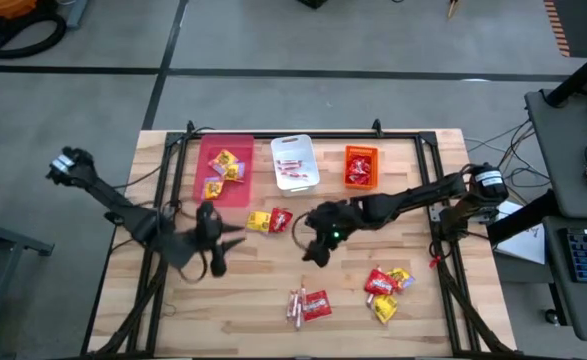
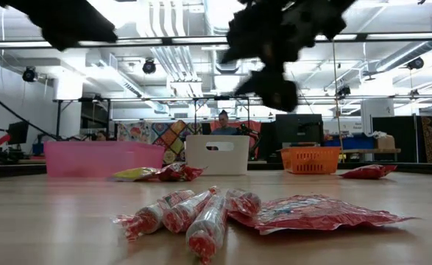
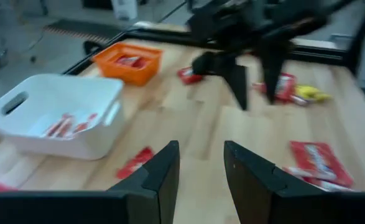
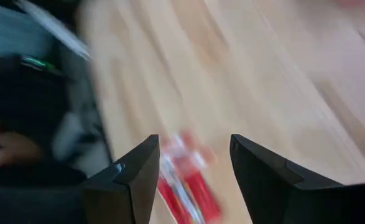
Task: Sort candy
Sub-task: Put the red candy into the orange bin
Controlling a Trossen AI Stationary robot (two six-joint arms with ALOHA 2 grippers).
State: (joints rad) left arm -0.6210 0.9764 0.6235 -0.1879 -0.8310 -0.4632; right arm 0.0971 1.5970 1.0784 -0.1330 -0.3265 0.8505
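The right gripper (image 1: 318, 252) hangs over the middle of the tabletop (image 1: 253, 290) with its fingers about half open and nothing between them; through its own wrist camera a small clump of red candy (image 4: 185, 180) shows below the gap. The left gripper (image 1: 235, 234) sits just left of centre, its fingers (image 3: 160, 177) parted to a moderate gap and empty, pointing toward a yellow and a red packet (image 1: 270, 220) lying near the pink bin (image 1: 223, 170). That bin, at the far edge of the table, holds several yellow packets; beside it the white bin (image 1: 294, 162) has a few pinkish-red sticks, and the orange bin (image 1: 360, 167) holds red packets. Loose candy is left on the wood: sticks with a red packet (image 1: 307, 305) near the front edge, and a mixed red and yellow pile (image 1: 386, 285) toward the front right corner.
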